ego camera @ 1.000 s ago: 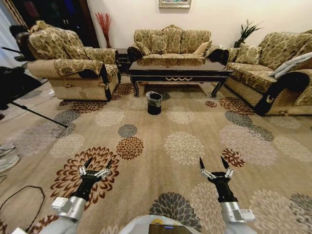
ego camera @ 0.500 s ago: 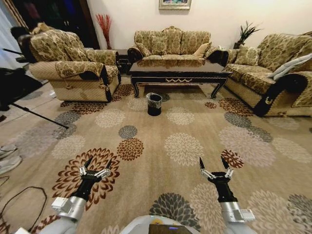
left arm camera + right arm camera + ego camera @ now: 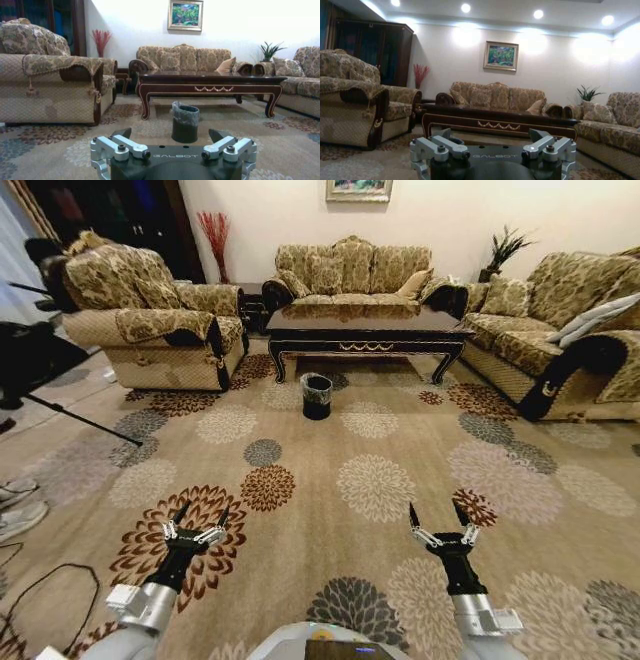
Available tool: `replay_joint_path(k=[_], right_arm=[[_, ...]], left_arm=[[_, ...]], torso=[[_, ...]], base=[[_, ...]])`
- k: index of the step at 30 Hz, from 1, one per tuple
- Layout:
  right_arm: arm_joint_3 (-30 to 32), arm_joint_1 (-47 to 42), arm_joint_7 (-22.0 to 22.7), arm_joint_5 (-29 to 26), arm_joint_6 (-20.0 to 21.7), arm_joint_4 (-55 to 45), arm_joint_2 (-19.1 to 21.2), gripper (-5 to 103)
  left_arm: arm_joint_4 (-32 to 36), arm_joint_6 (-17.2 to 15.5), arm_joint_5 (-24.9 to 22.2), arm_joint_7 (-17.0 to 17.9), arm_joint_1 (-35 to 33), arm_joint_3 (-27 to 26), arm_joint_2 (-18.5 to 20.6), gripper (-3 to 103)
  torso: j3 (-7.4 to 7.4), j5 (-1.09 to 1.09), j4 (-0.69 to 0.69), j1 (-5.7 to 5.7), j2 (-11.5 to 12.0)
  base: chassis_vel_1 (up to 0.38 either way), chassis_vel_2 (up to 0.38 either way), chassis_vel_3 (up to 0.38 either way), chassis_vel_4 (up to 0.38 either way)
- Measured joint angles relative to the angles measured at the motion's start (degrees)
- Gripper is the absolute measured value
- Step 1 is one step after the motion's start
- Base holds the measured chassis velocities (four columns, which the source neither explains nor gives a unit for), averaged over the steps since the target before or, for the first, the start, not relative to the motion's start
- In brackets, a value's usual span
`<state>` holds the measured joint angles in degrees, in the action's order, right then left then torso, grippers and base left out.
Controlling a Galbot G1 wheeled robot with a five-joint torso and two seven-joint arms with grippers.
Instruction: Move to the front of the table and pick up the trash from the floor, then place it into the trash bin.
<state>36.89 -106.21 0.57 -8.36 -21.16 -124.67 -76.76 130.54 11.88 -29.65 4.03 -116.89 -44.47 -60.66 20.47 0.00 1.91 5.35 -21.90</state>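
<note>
The long dark table (image 3: 366, 330) stands far ahead across the patterned floor (image 3: 300, 440), in front of the back sofa. The small black trash bin (image 3: 317, 394) sits on the carpet just before the table's left half. It also appears in the left wrist view as the trash bin (image 3: 185, 122) below the table (image 3: 210, 84). The trash is out of view. My left gripper (image 3: 202, 512) and right gripper (image 3: 440, 510) hover low over the carpet close to me, both open and holding nothing. The left gripper (image 3: 171, 134) and right gripper (image 3: 491, 133) point toward the table (image 3: 495, 120).
An armchair (image 3: 150, 320) stands at the left, a sofa (image 3: 345, 268) behind the table, another sofa (image 3: 560, 330) at the right. A black tripod leg (image 3: 75, 418), shoes (image 3: 15, 510) and a cable (image 3: 30, 600) lie at the left edge. Wide open carpet stretches between me and the bin.
The whole picture has shifted slightly, so the camera has moved with the base. Shoes have come further into view at the left edge. Both grippers hold the same open pose.
</note>
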Motion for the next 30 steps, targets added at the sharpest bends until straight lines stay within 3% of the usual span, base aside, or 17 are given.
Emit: replay_joint_path(k=[30], right_arm=[[0.0, 0.0, 0.0, 0.0, 0.0, 0.0, 0.0, 100]], left_arm=[[0.0, 0.0, 0.0, 0.0, 0.0, 0.0, 0.0, 100]], torso=[[3.66, 0.0, 0.0, 2.15, -5.8]], base=[[0.0, 0.0, 0.0, 0.0]])
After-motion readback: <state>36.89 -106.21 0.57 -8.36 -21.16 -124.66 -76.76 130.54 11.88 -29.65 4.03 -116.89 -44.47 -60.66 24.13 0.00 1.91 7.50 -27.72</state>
